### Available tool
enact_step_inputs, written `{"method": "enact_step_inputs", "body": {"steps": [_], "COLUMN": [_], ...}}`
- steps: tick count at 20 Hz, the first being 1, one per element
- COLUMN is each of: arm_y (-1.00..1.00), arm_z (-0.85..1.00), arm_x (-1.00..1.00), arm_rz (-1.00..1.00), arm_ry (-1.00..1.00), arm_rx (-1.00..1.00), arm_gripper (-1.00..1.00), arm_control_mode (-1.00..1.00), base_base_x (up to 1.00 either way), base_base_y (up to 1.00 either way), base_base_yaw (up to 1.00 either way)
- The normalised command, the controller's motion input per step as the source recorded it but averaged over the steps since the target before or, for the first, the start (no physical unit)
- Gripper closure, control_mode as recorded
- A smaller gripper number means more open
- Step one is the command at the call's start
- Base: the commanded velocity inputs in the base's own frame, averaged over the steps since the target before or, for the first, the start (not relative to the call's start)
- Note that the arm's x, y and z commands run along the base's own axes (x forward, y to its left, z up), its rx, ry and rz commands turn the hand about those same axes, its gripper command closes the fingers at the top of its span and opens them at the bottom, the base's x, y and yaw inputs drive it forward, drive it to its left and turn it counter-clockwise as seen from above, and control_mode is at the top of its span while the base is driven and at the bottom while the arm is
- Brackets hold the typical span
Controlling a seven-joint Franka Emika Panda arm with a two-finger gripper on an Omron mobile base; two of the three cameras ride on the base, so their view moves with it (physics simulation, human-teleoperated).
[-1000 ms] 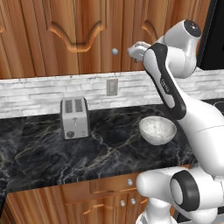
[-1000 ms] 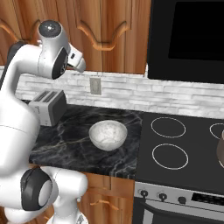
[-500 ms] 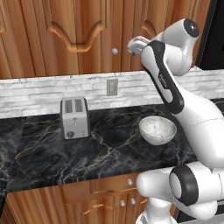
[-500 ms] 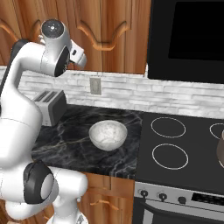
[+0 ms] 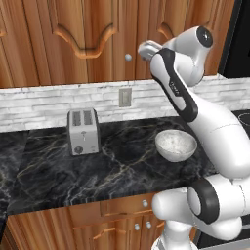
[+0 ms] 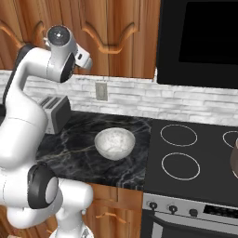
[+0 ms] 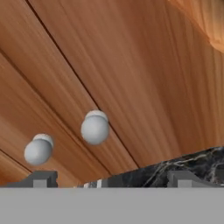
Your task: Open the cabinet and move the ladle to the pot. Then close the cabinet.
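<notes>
The cabinet point(image 5: 88, 34) hangs on the wall above the counter, both reddish-brown doors shut. My gripper point(image 5: 142, 50) is raised in front of it, just right of a round silver knob point(image 5: 128, 57). In the hand view the gripper point(image 7: 111, 179) is open, its two dark fingertips point(image 7: 41, 178) wide apart. Two knobs sit close ahead, one point(image 7: 95, 129) between the tips and the other point(image 7: 38, 150) off to the left. Nothing is held. The ladle is hidden. Only a sliver of the pot point(image 6: 234, 160) peeks in at the right edge, on the stove.
A white speckled bowl point(image 5: 176, 145) and a silver toaster point(image 5: 83, 131) stand on the black marble counter point(image 5: 117, 171). A wall outlet point(image 5: 124, 97) is set in the tiled backsplash. The stove top point(image 6: 186, 153) lies to the right, under a black microwave point(image 6: 200, 42).
The arm has lifted the open gripper up and to the left, closer to the cabinet knobs. Bowl and toaster have not moved.
</notes>
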Motion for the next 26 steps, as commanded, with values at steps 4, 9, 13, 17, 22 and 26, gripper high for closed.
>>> {"method": "enact_step_inputs", "body": {"steps": [4,9,13,17,22,26], "arm_y": [0.07,0.06,0.10,0.10,0.10,0.18], "arm_z": [0.05,0.05,0.00,0.00,-0.01,-0.05], "arm_x": [0.37,0.37,0.37,0.30,0.23,0.14], "arm_rz": [-0.01,-0.01,0.00,0.00,0.00,0.00], "arm_ry": [0.00,0.00,0.00,0.00,-0.01,-0.01], "arm_rx": [0.01,0.00,0.00,0.00,0.00,0.00], "arm_gripper": [-1.00,-1.00,-1.00,-1.00,1.00,1.00], "arm_control_mode": [-1.00,-1.00,-1.00,-1.00,-1.00,-1.00], "base_base_x": [0.00,0.00,0.00,0.00,0.00,0.00], "base_base_y": [0.00,0.00,0.00,0.00,0.00,0.00], "base_base_yaw": [0.00,0.00,0.00,0.00,0.00,0.00]}}
